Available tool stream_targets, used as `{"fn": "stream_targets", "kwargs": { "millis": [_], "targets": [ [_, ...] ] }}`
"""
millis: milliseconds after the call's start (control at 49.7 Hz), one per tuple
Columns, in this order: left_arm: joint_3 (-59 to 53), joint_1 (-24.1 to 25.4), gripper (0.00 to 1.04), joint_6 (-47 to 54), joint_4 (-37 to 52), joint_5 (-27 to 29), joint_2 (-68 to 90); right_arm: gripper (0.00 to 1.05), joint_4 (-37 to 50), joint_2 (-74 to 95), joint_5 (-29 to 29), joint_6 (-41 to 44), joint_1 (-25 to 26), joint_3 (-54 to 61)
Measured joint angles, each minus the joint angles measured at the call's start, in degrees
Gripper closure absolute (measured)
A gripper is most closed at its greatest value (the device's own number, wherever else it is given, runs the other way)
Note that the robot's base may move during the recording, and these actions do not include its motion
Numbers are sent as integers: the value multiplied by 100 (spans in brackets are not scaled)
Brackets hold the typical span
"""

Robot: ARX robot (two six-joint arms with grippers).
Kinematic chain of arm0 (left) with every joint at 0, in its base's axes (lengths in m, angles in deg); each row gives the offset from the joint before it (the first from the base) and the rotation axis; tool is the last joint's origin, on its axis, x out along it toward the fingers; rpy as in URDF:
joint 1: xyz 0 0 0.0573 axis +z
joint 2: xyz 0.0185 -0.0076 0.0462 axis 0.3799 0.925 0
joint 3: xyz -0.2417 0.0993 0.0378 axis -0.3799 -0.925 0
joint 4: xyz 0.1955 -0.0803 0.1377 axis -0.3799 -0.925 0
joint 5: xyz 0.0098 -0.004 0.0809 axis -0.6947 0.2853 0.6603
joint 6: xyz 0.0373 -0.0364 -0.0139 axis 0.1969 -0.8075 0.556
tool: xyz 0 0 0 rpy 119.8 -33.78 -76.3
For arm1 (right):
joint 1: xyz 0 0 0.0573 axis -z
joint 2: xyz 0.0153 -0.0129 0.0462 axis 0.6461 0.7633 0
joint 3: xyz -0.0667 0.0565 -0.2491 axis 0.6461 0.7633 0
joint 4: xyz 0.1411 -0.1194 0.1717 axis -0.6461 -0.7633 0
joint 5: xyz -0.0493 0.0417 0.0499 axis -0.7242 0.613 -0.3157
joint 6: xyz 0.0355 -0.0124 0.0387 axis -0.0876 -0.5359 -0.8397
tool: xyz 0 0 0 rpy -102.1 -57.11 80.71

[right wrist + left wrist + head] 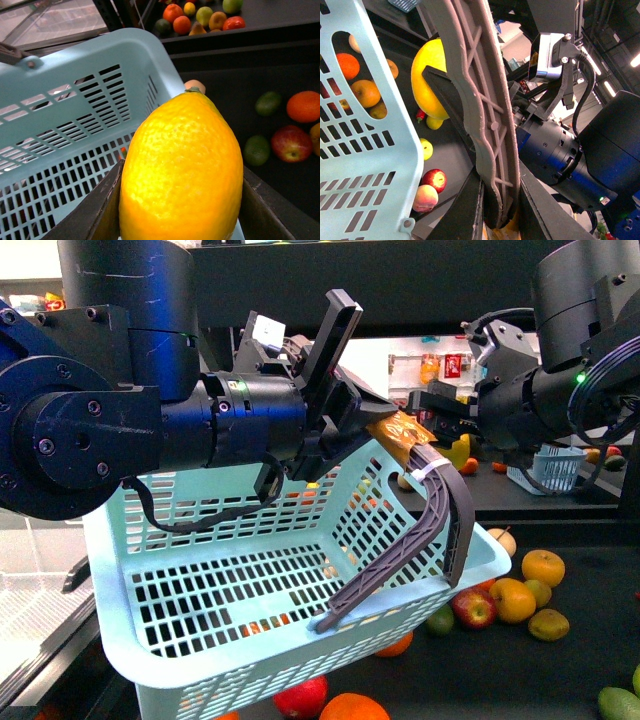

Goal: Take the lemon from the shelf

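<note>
Holding the lemon (182,170) clenched in the jaws of my right tool (181,212), centre of the right wrist view, close to the pale basket (250,660) rim; my left tool (395,435) clamped on the basket handle (425,525); loose fruit (515,600) on the black shelf (590,660), lower right of the front view.

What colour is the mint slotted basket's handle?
Greyish mauve; the curved ribbed basket handle shows best in the front view.

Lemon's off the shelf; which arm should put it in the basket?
Right. The right gripper is shut on the lemon, close by the basket rim; the left gripper is clamped on the handle, holding the basket up.
</note>
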Motion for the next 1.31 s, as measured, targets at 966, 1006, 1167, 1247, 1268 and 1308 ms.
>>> {"fn": "stream_targets", "kwargs": {
  "millis": [966, 1006, 1167, 1247, 1268, 1308],
  "targets": [
    [0, -2, 92, -2, -2, -11, 2, 8, 1517, -2568, -1067, 951, 807, 2632],
    [0, -2, 92, -2, -2, -11, 2, 8, 1596, -2817, -1121, 1008, 820, 2907],
    [0, 0, 92, 2, -2, 9, 2, 8, 1663, -4118, -1335, 1220, 970, 4310],
    [0, 0, 92, 2, -2, 17, 2, 10, 1650, -4710, -1316, 1259, 1010, 4861],
    [0, -2, 92, 2, -2, 15, 2, 13, 1690, -4889, -1169, 1268, 1010, 5027],
    [0, -2, 92, 0, -2, 11, 2, 19, 1703, -5289, -901, 1281, 990, 5377]
  ]
}}
